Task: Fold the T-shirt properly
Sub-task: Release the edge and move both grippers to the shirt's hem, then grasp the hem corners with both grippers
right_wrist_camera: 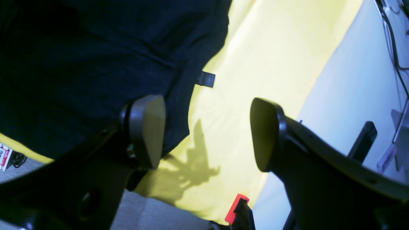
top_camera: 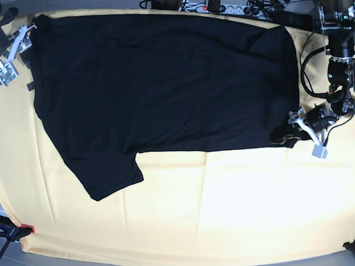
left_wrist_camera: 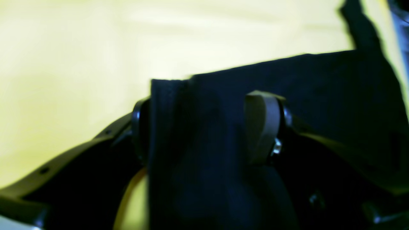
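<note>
The black T-shirt (top_camera: 166,83) lies spread, plain side up, on the pale yellow cloth (top_camera: 222,210), with one sleeve (top_camera: 105,174) pointing to the front left. My left gripper (left_wrist_camera: 201,127) is at the shirt's right front corner (top_camera: 283,133). Its jaws stand wide apart with the shirt's edge (left_wrist_camera: 191,143) between them; it also shows in the base view (top_camera: 294,130). My right gripper (right_wrist_camera: 207,134) is open and empty at the shirt's far left edge (right_wrist_camera: 80,64), one pad (right_wrist_camera: 147,131) over the fabric. It also shows in the base view (top_camera: 14,52).
Cables and a power strip (top_camera: 222,6) run along the far edge. A red clamp (top_camera: 25,228) holds the cloth's front left corner and also shows in the right wrist view (right_wrist_camera: 235,207). A white surface (right_wrist_camera: 345,95) with a dark flat object (right_wrist_camera: 362,142) lies beyond the cloth.
</note>
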Robot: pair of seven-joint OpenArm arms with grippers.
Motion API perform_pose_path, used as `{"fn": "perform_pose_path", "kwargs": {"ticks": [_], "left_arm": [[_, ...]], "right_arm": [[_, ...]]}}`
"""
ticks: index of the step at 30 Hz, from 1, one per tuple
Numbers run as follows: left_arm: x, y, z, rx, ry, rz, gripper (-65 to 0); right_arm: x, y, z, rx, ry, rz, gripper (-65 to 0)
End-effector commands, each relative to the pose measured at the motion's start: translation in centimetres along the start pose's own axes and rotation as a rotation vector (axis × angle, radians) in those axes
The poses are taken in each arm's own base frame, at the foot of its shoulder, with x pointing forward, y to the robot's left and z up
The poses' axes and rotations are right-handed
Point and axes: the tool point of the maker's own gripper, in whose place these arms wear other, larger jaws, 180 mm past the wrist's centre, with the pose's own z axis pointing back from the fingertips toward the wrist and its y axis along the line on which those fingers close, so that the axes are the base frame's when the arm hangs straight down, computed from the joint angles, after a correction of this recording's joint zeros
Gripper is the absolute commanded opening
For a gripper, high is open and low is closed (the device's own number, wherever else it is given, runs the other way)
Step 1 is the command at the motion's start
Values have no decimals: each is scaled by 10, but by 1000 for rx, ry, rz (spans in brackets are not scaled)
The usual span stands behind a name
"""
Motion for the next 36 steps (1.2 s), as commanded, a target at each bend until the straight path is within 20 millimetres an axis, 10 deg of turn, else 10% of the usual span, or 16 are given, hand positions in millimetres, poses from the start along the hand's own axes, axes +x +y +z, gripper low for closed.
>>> {"fn": "perform_pose_path", "kwargs": {"ticks": [1, 4, 8, 16, 24, 36], "left_arm": [[-3, 0, 1, 1, 50, -27, -248], [8, -3, -2, -7, 20, -41, -331], [31, 2, -1, 32, -17, -76, -650], [82, 3, -4, 78, -109, -103, -650], [124, -1, -3, 117, -165, -200, -650], [96, -6, -8, 58, -109, -177, -650]], "right_arm": [[7, -3, 2, -11, -21, 17, -215], [9, -3, 2, -11, -36, 16, -215], [24, -11, 2, -43, -99, 1, -215], [96, -36, 8, -114, -427, -91, -215], [103, -49, -81, 83, -458, -302, -215], [114, -56, -202, 298, -420, -624, -215]]}}
